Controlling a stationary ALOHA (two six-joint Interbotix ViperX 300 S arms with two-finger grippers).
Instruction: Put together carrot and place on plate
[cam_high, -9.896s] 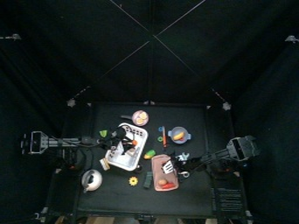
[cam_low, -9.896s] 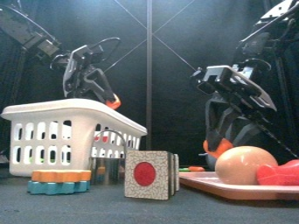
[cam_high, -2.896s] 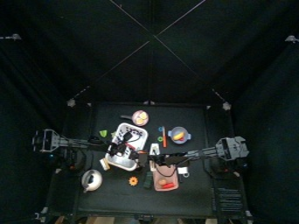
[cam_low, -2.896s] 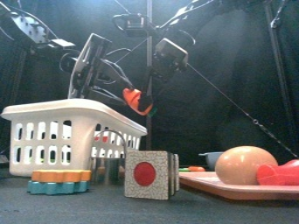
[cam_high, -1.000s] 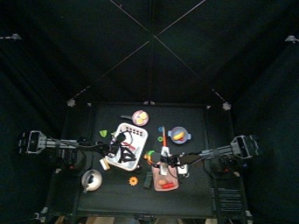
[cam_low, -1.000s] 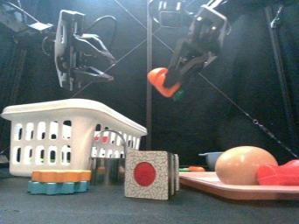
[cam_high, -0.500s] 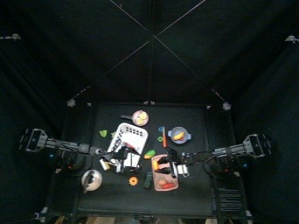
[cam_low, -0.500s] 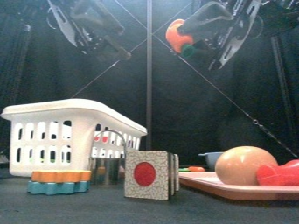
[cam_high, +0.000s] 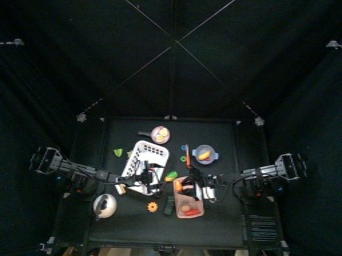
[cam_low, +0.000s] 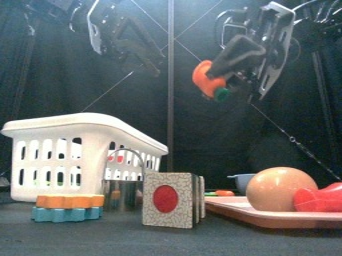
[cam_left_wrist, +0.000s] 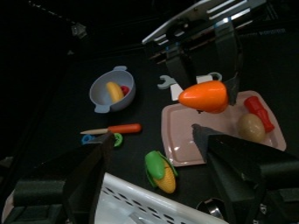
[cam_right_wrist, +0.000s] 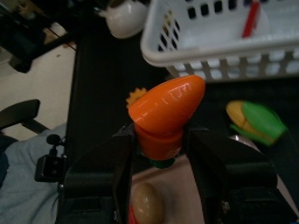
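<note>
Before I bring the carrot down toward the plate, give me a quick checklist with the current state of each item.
1. Right gripper clamped on the carrot: ok, held aloft with both jaws on its lower end.
2. Carrot assembled: cannot tell, only the orange body with a bit of green at the jaws shows.
3. Left gripper clear of the carrot: ok, jaws open and empty, apart from it.
4. Pink tray below has free space: ok, bare area beside the brown egg and red piece.
5. White basket out of the descent path: ok, it sits off to the side.
</note>
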